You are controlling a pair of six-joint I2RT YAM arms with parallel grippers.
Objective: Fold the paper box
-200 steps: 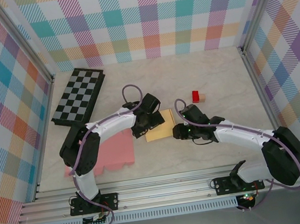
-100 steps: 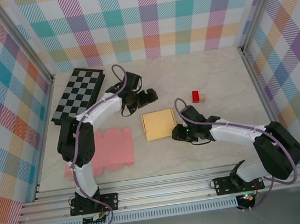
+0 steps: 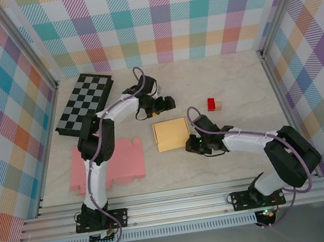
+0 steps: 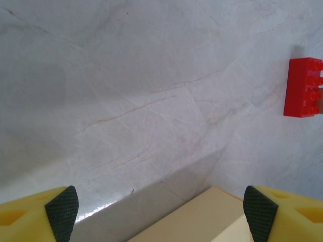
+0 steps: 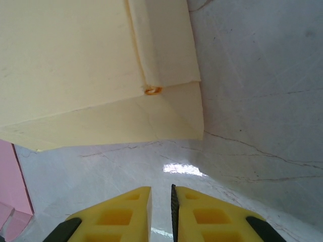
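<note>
Plaid walls enclose a marble table (image 3: 234,76). At its centre lies the tan box (image 3: 171,134). The left gripper (image 3: 164,104) hovers just past the box's far edge, jaws wide apart and empty. The right gripper (image 3: 192,145) is beside the box's near right corner, jaws almost together, holding nothing. A red block (image 3: 211,104), chessboard (image 3: 85,103) and pink sheet (image 3: 108,164) lie around.

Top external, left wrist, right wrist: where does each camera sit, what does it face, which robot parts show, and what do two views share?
Top external: above and behind, looking down at the table; both arms show.
Left wrist: on the left arm, facing the table; open left gripper shows.
Right wrist: on the right arm, facing the tan paper box; nearly closed right gripper shows.
Shared: red block, top external and left wrist.
</note>
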